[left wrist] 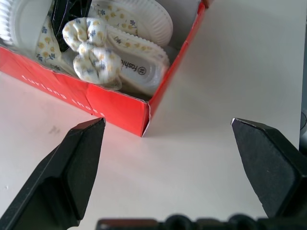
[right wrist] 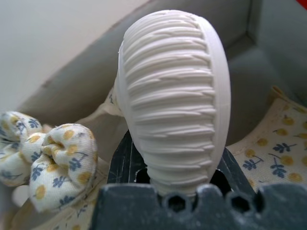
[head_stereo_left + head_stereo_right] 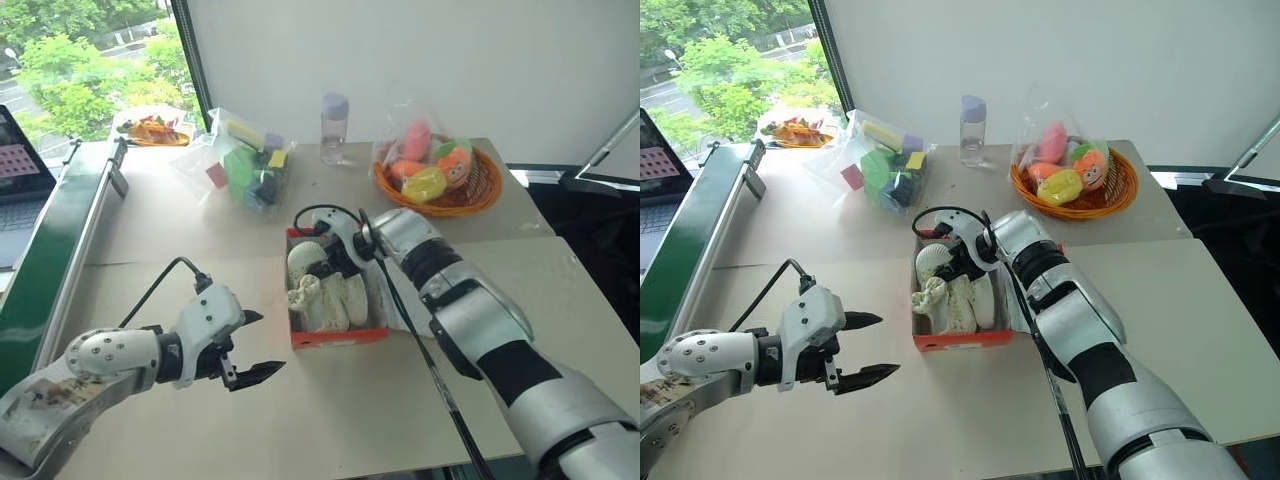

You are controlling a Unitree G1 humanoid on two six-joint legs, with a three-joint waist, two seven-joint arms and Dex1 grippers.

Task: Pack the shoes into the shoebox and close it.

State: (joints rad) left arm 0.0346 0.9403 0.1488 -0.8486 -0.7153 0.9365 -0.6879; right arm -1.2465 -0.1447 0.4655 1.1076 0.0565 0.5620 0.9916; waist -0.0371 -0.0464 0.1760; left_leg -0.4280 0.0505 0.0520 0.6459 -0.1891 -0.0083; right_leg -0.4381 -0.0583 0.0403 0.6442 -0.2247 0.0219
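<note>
The shoebox (image 3: 338, 337) is a small red box, white inside, standing open at the table's middle. Inside lies one of the shoes (image 3: 338, 298), cream fabric with a small floral print and a bow (image 1: 93, 57). My right gripper (image 3: 330, 262) reaches down into the box's far end, shut on the other shoe (image 2: 172, 96), whose white ribbed sole faces the wrist camera. My left gripper (image 3: 265, 342) hovers open well above the table, left of the box's near corner, with nothing between its fingers (image 1: 81, 148).
At the back stand an orange woven basket (image 3: 478, 195) of soft toys, a clear bottle (image 3: 334, 128) and a plastic bag of coloured blocks (image 3: 245, 165). A green rail (image 3: 60, 240) and a laptop (image 3: 20, 160) line the left side. A black cable (image 3: 430, 370) runs along my right arm.
</note>
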